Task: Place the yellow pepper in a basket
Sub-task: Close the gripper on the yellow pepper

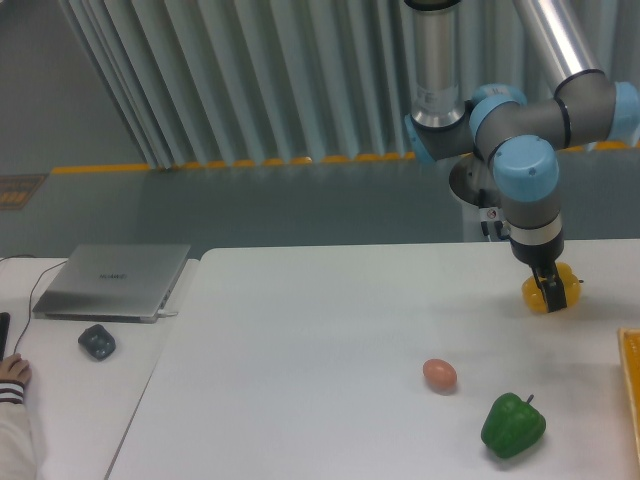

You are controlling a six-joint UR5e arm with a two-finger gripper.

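At the far right of the desk (330,330), the jaws (553,295) reach down over the yellow pepper (549,292), though whether their dark fingers press on it or stand apart from it, and how far, cannot be told. The arm drops nearly straight from its blue elbow joint, wrist vertical above the pepper. Nearer the camera and right of the jaws shows the basket (632,385) rim; nearer and left lie a green pepper (513,424) and brown egg (439,374).
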